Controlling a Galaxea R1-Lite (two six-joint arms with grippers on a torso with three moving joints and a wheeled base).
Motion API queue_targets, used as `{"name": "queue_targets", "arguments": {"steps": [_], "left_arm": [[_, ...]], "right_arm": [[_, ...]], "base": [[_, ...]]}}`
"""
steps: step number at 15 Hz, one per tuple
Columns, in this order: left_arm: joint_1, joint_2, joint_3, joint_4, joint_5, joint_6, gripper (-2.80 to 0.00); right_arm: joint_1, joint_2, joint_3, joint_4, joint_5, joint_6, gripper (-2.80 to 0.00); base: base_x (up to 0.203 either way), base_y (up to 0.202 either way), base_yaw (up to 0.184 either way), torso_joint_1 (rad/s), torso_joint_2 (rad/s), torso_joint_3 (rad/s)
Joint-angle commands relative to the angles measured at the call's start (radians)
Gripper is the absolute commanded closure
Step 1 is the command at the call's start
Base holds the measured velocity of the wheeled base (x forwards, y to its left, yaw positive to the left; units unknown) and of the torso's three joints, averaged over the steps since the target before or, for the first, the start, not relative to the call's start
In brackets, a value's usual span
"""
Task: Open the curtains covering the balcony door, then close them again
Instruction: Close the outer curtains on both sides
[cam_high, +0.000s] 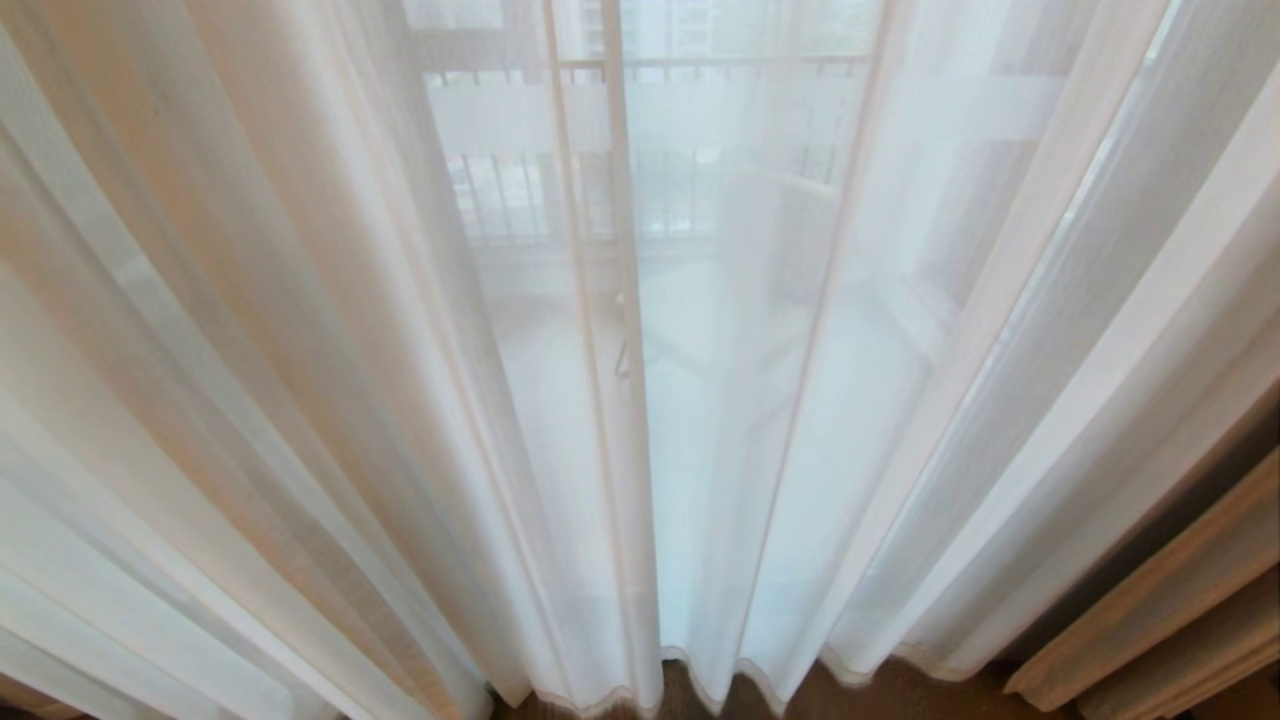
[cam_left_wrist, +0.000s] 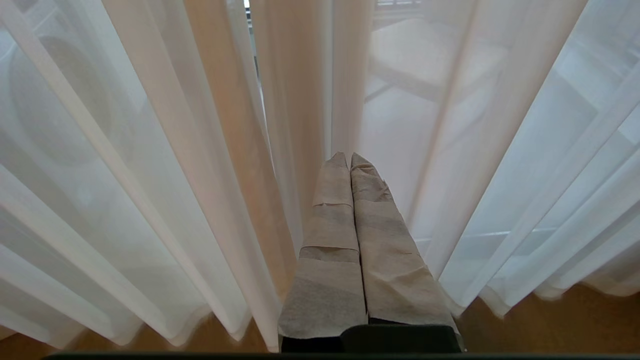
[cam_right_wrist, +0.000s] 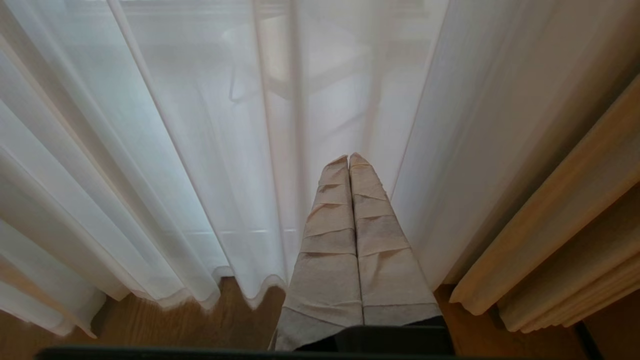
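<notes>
Sheer white curtains (cam_high: 330, 330) hang in folds across the whole head view, down to the floor. Behind them the balcony door (cam_high: 615, 250) shows dimly as a vertical frame with a handle. A heavier beige drape (cam_high: 1160, 610) hangs bunched at the lower right. Neither gripper appears in the head view. My left gripper (cam_left_wrist: 349, 156), wrapped in tan tape, is shut and empty, pointing at the sheer curtains (cam_left_wrist: 150, 150) a short way off. My right gripper (cam_right_wrist: 348, 157), taped the same way, is shut and empty before the sheer curtains (cam_right_wrist: 200, 150), with the beige drape (cam_right_wrist: 560, 235) beside it.
A wooden floor (cam_right_wrist: 165, 325) runs under the curtain hems, also visible in the left wrist view as floor (cam_left_wrist: 575, 325). A balcony railing (cam_high: 720, 65) shows faintly through the sheer fabric.
</notes>
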Motion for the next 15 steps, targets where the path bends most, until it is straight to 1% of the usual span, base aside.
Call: {"name": "queue_targets", "arguments": {"steps": [1,15], "left_arm": [[0.0,-0.003,0.0,0.0,0.0,0.0,0.0],[0.0,-0.003,-0.002,0.006,-0.001,0.001,0.0]], "right_arm": [[0.0,0.001,0.0,0.0,0.001,0.0,0.0],[0.0,0.001,0.0,0.0,0.001,0.0,0.0]], "base": [[0.0,0.0,0.0,0.0,0.0,0.0],[0.0,0.0,0.0,0.0,0.0,0.0]]}}
